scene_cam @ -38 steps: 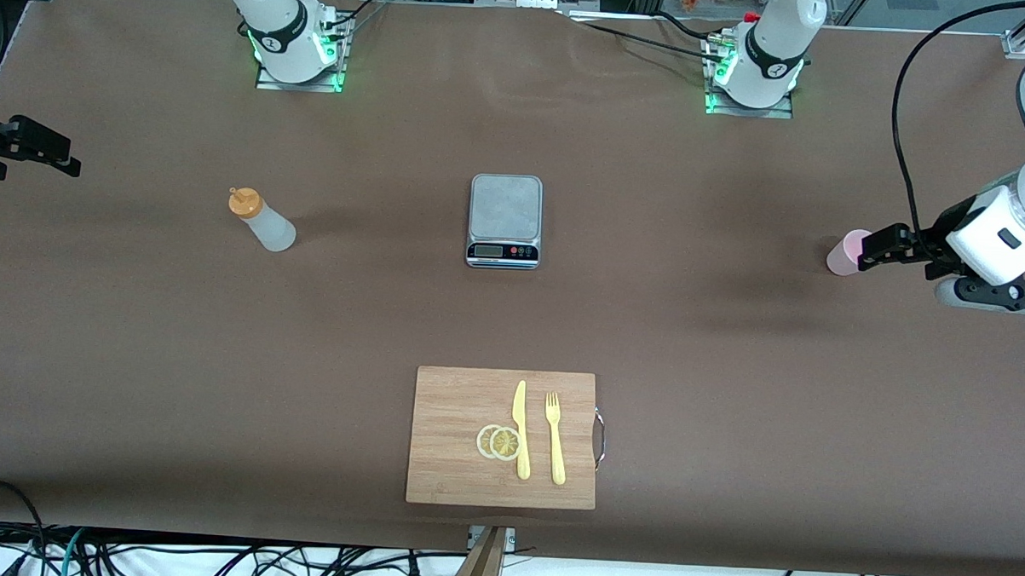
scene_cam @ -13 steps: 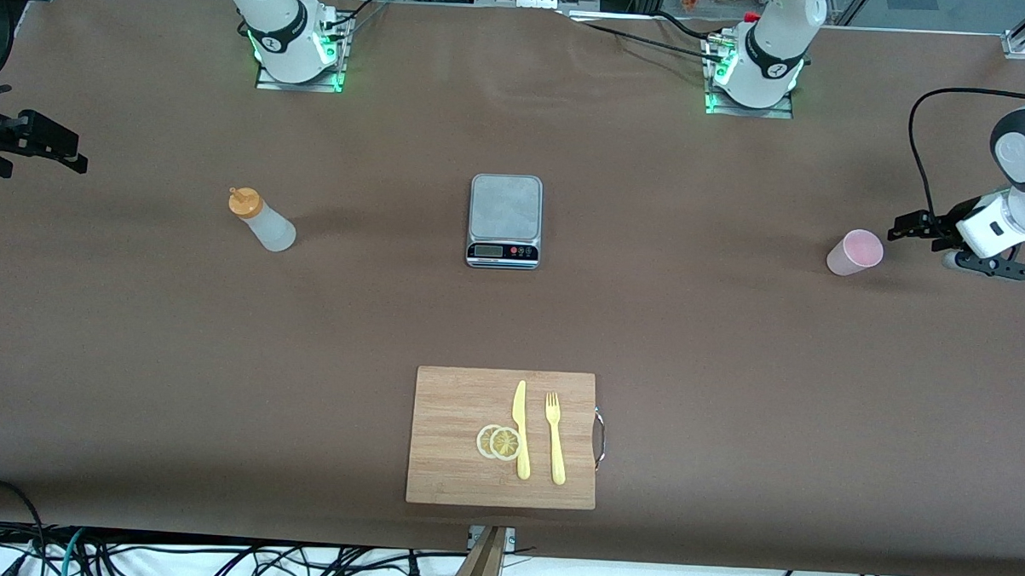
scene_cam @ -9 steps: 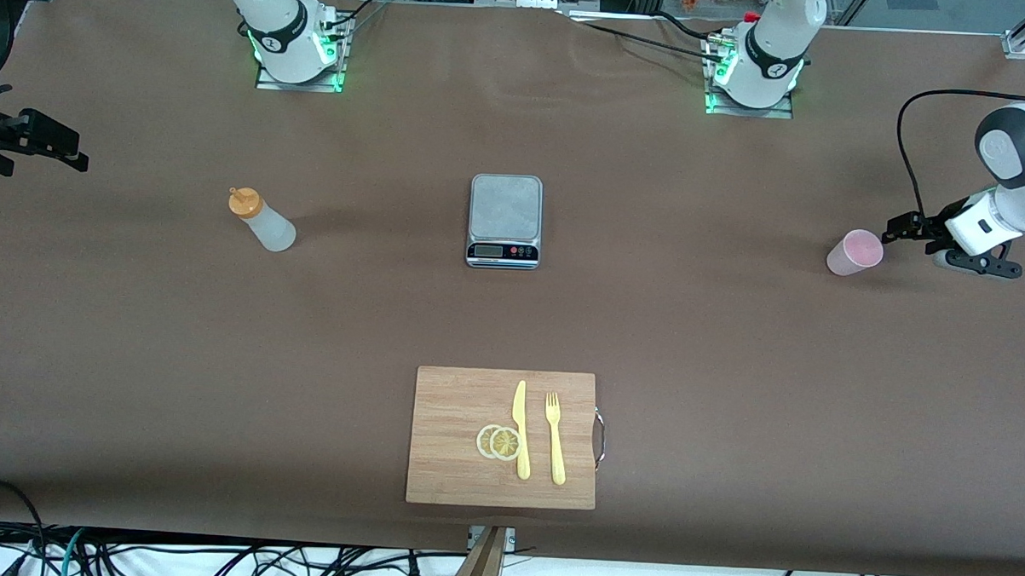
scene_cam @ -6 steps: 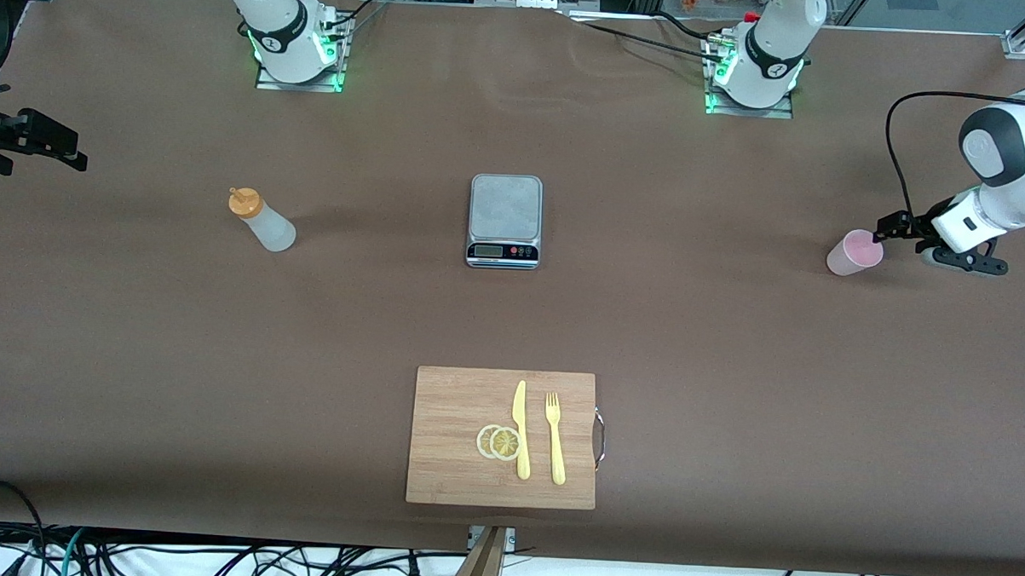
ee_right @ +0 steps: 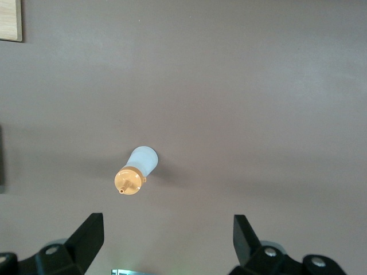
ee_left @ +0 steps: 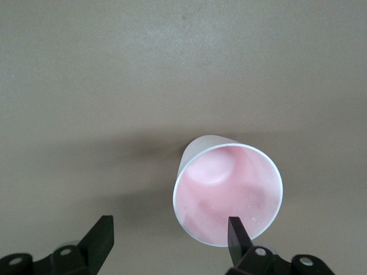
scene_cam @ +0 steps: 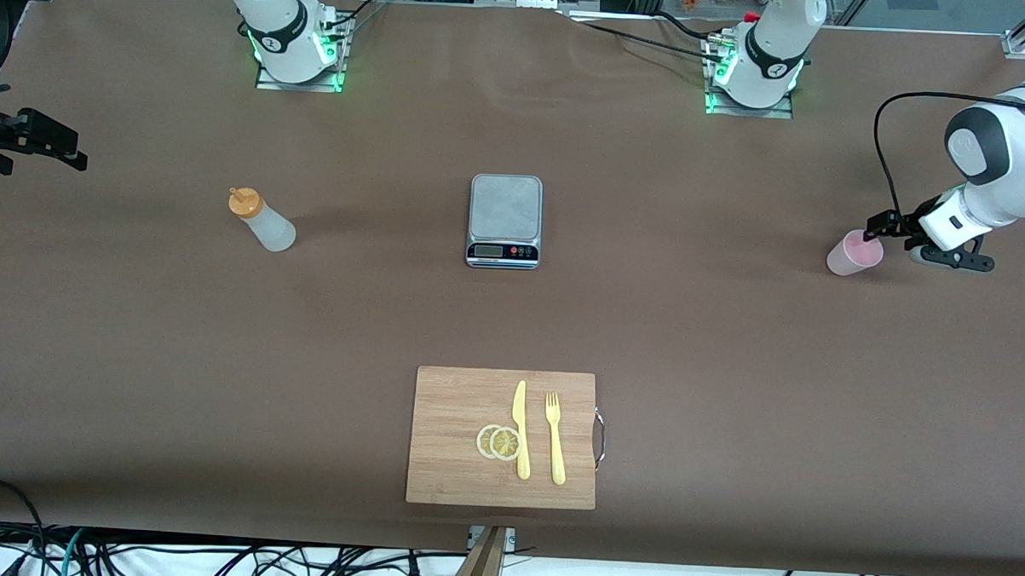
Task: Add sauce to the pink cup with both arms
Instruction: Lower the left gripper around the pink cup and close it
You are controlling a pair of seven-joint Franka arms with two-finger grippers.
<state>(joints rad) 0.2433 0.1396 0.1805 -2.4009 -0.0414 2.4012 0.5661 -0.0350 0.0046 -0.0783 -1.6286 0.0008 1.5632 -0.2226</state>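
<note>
Fingers apart, our left gripper (scene_cam: 874, 229) has closed in on the pink cup (scene_cam: 853, 253); right gripper (scene_cam: 32, 139), open, waits at nine o'clock, half cut off.

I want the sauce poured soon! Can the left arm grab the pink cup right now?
Probably yes. The left gripper is open right beside the pink cup, with one fingertip at its rim, and nothing stands between them.

Two white jointed arms (scene_cam: 989, 181) with black joint bands — green lights glowing at their bases (scene_cam: 299, 55), black cables looping off the wrists — black grippers.
</note>
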